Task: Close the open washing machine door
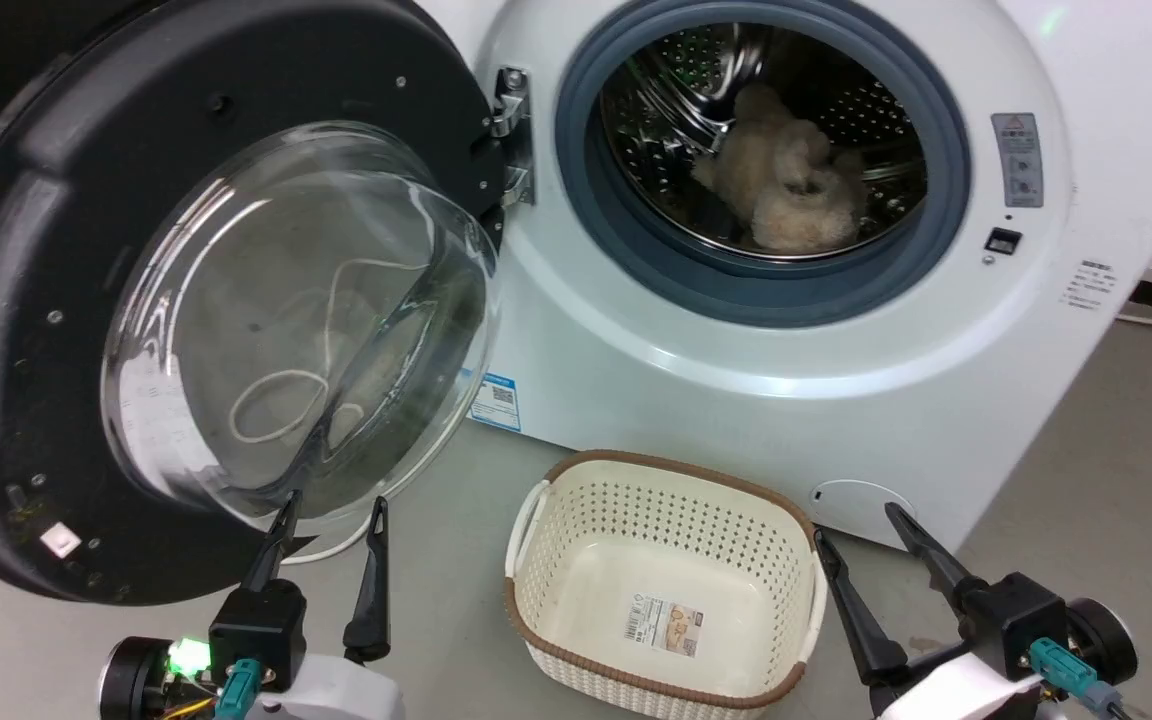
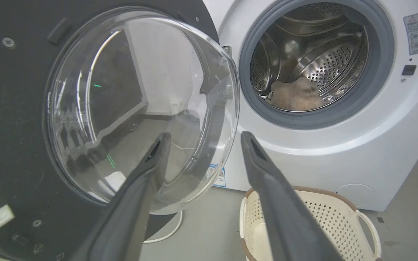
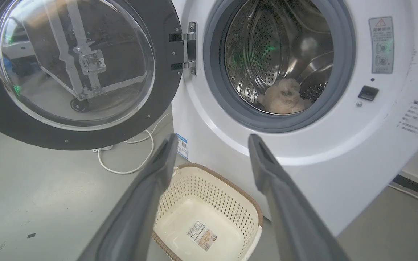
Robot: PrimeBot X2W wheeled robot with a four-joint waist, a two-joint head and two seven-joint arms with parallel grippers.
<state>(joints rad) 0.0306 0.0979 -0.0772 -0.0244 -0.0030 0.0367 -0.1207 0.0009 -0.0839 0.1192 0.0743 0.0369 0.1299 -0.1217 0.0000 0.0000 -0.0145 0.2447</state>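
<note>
The washing machine door (image 1: 46,250) hangs wide open at the left on its hinge (image 1: 511,135), its black rim around a bulging clear glass bowl (image 1: 306,320). The door (image 2: 9,119) looms close in the left wrist view and the door (image 3: 74,65) sits upper left in the right wrist view. The white machine (image 1: 736,380) shows its grey rubber ring and steel drum (image 1: 766,130). My left gripper (image 1: 333,505) is open just below the glass bowl, empty. My right gripper (image 1: 861,522) is open low at the right, before the machine's front, empty.
A beige fluffy item (image 1: 786,175) lies inside the drum. An empty cream perforated basket (image 1: 536,570) with a brown rim stands on the grey floor between my grippers. A white cable (image 3: 136,159) loops on the floor under the door.
</note>
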